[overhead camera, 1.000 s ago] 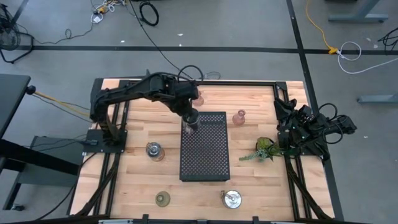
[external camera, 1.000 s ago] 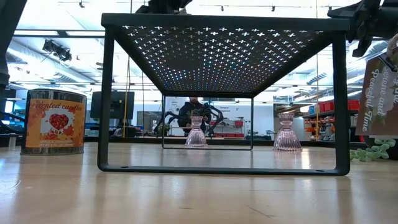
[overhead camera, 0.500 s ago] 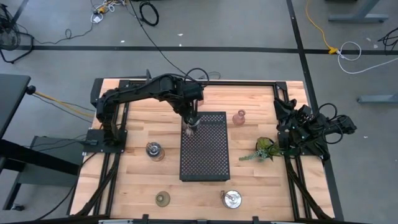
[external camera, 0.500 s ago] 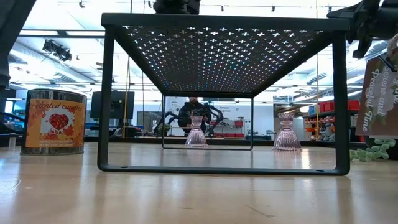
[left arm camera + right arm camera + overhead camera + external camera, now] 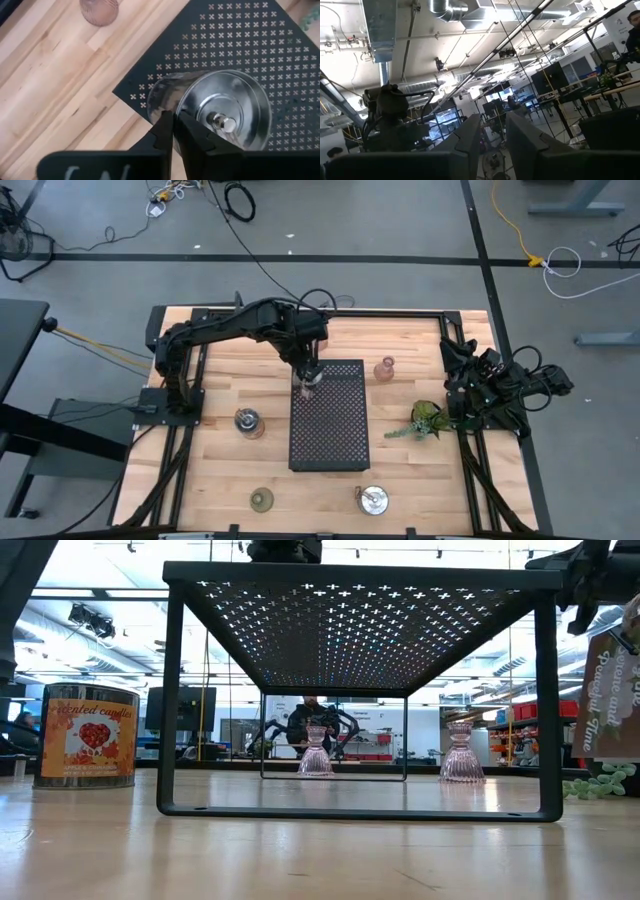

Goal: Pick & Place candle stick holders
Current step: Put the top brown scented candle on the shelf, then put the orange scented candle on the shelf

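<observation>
Pinching the rim of a silvery glass holder (image 5: 220, 112), the left gripper (image 5: 306, 376) sits over the far-left corner of the black perforated tray (image 5: 335, 435), its fingers (image 5: 187, 136) closed on the wall; the holder looks upright there, axis vertical and open mouth up. Parked at the table's (image 5: 220, 470) right edge, the right gripper (image 5: 470, 385) points up into the room, fingers (image 5: 465, 137) slightly apart and empty. One pink holder (image 5: 384, 368) stands upright just beside the tray's far-right corner.

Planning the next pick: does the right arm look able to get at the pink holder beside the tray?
Probably yes. The pink holder stands alone on bare wood between the black tray and the parked right gripper, nothing between them; its actual reach is unproven.
</observation>
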Robot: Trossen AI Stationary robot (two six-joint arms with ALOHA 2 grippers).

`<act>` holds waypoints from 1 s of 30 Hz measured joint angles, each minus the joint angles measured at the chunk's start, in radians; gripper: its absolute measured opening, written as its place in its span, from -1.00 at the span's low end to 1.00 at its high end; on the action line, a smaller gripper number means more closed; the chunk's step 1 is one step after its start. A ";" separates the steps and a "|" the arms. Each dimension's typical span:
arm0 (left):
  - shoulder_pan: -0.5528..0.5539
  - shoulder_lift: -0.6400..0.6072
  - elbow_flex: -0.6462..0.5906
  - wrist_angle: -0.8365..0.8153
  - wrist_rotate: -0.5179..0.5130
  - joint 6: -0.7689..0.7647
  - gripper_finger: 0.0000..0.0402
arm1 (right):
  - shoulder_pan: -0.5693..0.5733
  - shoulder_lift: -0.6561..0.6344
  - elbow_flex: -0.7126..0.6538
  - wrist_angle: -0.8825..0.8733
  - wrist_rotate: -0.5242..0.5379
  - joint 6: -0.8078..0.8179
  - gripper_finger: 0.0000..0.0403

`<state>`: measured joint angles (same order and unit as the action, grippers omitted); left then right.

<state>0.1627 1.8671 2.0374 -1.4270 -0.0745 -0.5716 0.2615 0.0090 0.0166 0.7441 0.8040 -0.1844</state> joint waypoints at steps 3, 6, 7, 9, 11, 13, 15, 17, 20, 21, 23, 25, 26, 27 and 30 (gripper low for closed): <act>0.000 -0.001 0.000 0.003 -0.004 0.000 -0.83 | 0.000 0.000 0.000 0.000 0.000 0.000 -0.54; 0.000 -0.001 0.001 0.009 0.000 -0.001 -0.82 | 0.000 0.000 0.000 0.000 0.000 0.000 -0.54; 0.000 -0.001 0.001 0.015 0.000 -0.001 -0.81 | 0.000 0.000 0.000 0.000 0.000 0.000 -0.54; 0.000 -0.001 0.001 0.019 0.000 0.000 -0.81 | 0.000 0.000 0.000 0.000 0.000 0.000 -0.54; -0.001 -0.001 0.001 0.018 -0.002 0.011 -0.81 | 0.000 0.000 0.000 0.000 0.000 0.000 -0.54; 0.002 -0.003 0.001 0.018 -0.004 0.034 -0.81 | 0.000 0.000 0.000 0.000 0.000 0.000 -0.54; 0.010 -0.011 0.001 0.018 0.000 0.056 -0.81 | 0.000 0.000 0.000 0.000 0.000 0.000 -0.54; 0.019 -0.029 0.001 0.016 -0.003 0.056 -0.81 | 0.000 0.000 0.000 0.000 0.000 0.000 -0.54; 0.027 -0.071 0.001 0.015 -0.025 0.047 -0.81 | 0.000 0.000 0.000 0.000 0.000 0.000 -0.54; 0.027 -0.087 0.002 0.014 -0.027 0.028 -0.81 | 0.000 0.000 0.000 0.000 0.000 0.000 -0.54; 0.021 -0.112 0.002 -0.020 -0.027 -0.026 -0.81 | 0.000 0.000 0.000 0.000 0.000 0.000 -0.54; -0.006 -0.127 0.002 -0.095 -0.019 -0.081 -0.81 | 0.000 0.000 0.000 -0.001 0.000 0.000 -0.54; -0.029 -0.129 0.002 -0.142 -0.014 -0.110 -0.81 | 0.000 0.000 0.000 0.000 0.000 0.000 -0.54; -0.055 -0.130 -0.002 -0.153 -0.011 -0.137 -0.81 | 0.000 0.000 0.000 0.000 0.000 0.000 -0.54; -0.140 -0.142 -0.033 -0.144 0.011 -0.203 -0.81 | 0.000 0.000 0.000 0.000 0.000 0.000 -0.54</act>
<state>0.0227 1.7248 2.0041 -1.5713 -0.0640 -0.7749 0.2614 0.0090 0.0166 0.7441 0.8043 -0.1844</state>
